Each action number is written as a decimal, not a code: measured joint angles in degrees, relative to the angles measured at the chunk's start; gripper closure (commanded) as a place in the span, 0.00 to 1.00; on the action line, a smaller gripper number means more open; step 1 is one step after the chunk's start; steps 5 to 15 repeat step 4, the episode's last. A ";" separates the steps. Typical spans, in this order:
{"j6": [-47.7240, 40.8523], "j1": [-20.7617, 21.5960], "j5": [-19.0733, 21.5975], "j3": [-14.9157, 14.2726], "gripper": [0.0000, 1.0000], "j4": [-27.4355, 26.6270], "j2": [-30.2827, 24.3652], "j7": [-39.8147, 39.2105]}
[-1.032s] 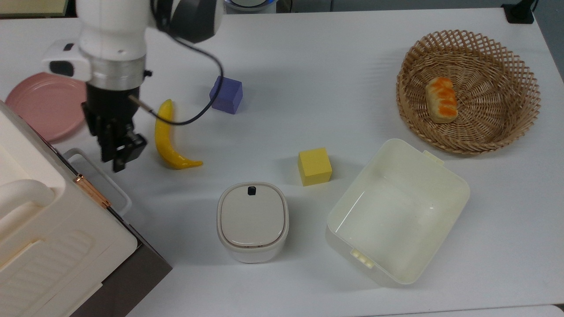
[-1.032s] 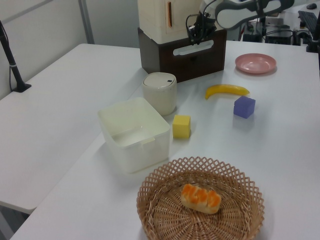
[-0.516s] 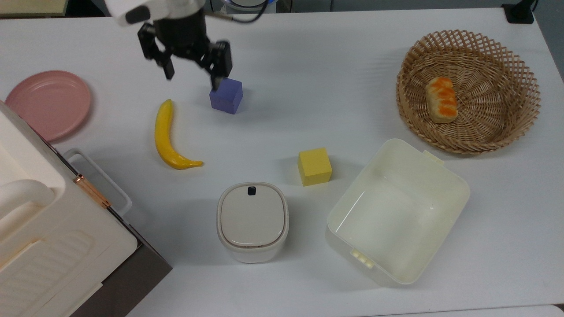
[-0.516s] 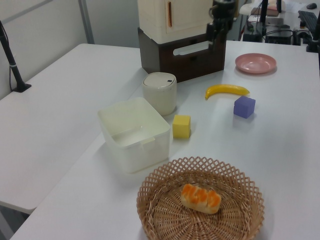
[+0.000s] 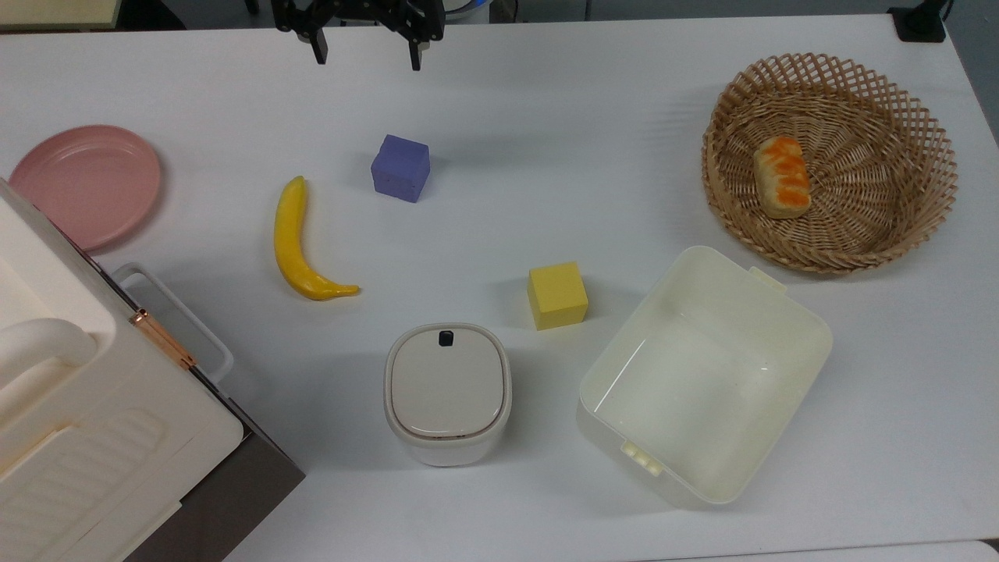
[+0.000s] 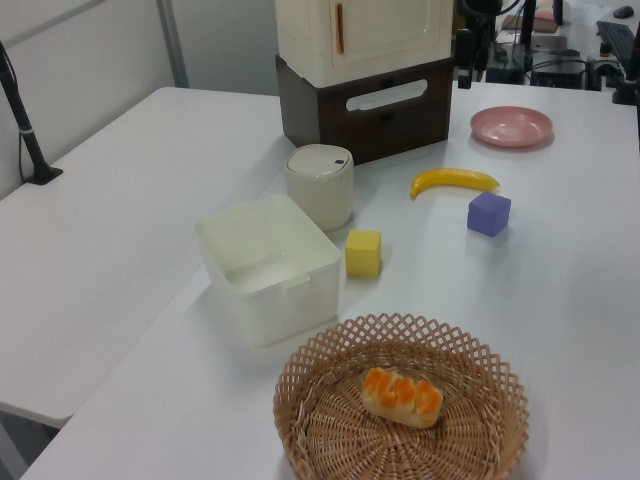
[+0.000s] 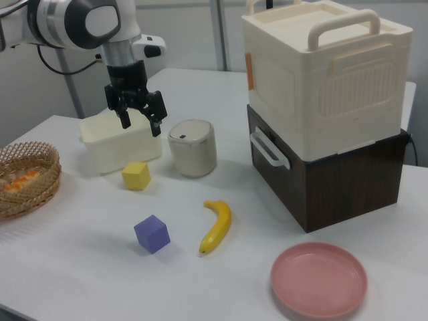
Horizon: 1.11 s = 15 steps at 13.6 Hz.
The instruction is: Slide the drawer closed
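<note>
a white desk (image 5: 546, 117) carries everything here. the largest thing on it is a dark brown wooden cabinet (image 7: 348, 180) with a cream lidded box (image 7: 321, 73) stacked on top; the box has a copper clasp (image 5: 162, 339) on its edge. the drawer (image 6: 385, 105) sits in the cabinet's front, its dark panel flush with the cabinet face, and its white rounded loop handle (image 7: 267, 148) sticks out toward the desk. in the top view the cabinet fills the lower left corner, with the loop handle (image 5: 183, 312) jutting past it.

the white robot arm (image 7: 80, 23) is raised above the desk, well apart from the drawer. its black pincer (image 7: 138, 115) hangs with its two fingers spread and holds nothing; in the top view the pincer (image 5: 364, 53) is at the upper edge, beyond the purple cube.

a cream plastic tub (image 5: 702, 375) stands open near the top view's lower right. a woven basket (image 5: 929, 164) at the top view's upper right holds an orange-topped bread roll (image 5: 781, 176). a pink plate (image 5: 82, 183) lies just beside the cabinet at the top view's left. a small cream bin with a rounded lid (image 5: 447, 390) stands between the cabinet and the tub. a banana (image 5: 296, 242) lies near the drawer handle without touching it. a purple cube (image 5: 400, 167) sits near the banana's far tip, and a yellow cube (image 5: 556, 294) sits just beside the tub.
</note>
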 measured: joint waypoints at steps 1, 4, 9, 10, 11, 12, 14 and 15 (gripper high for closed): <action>0.00 -0.12 0.86 -0.10 0.00 -0.08 0.00 0.00; 0.00 -0.30 1.42 -0.31 0.00 -0.12 0.00 -0.01; 0.00 -0.30 1.42 -0.31 0.00 -0.12 0.00 -0.01; 0.00 -0.30 1.42 -0.31 0.00 -0.12 0.00 -0.01; 0.00 -0.30 1.42 -0.31 0.00 -0.12 0.00 -0.01; 0.00 -0.30 1.42 -0.31 0.00 -0.12 0.00 -0.01; 0.00 -0.30 1.42 -0.31 0.00 -0.12 0.00 -0.01; 0.00 -0.30 1.42 -0.31 0.00 -0.12 0.00 -0.01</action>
